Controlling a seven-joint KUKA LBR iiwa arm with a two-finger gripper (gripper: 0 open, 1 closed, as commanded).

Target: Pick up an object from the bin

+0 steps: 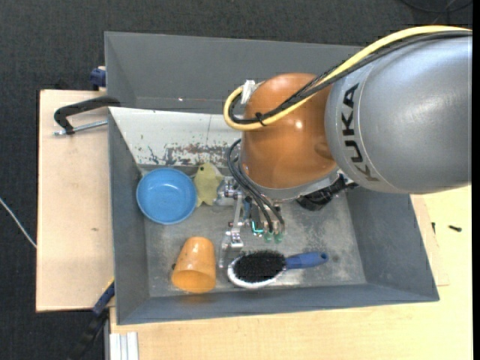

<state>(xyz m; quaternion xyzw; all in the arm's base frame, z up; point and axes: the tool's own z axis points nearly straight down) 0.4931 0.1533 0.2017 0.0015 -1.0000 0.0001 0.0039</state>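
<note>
The arm comes in over the grey bin (375,265) from the right. Its orange cover (285,137), with a yellow cable (375,47) looped over it, sits right above the hand (241,227) and hides most of it. The hand is pointed down at the bin floor, as it would be for a pick from above. Only its metal frame and some wiring show beneath the cover, so I cannot tell whether it is open or closed. Nothing can be seen held in it.

The loose things lie as if dropped in, not arranged. Just below the hand in the view, and nearest its lower end, is a hairbrush (259,268). It lies flat with its black bristles up in a white rim, and its blue handle points off to the hand's right. To the lower left of the hand an orange cup (195,265) lies tipped on its side, close to the brush head. Farther left a blue bowl (166,195) sits upright with its hollow up. A small yellowish thing (206,180) lies between the bowl and the hand, too unclear to name.

The brush head and the cup are the likeliest picks, being closest. Whether the hand touches either one I cannot tell.
</note>
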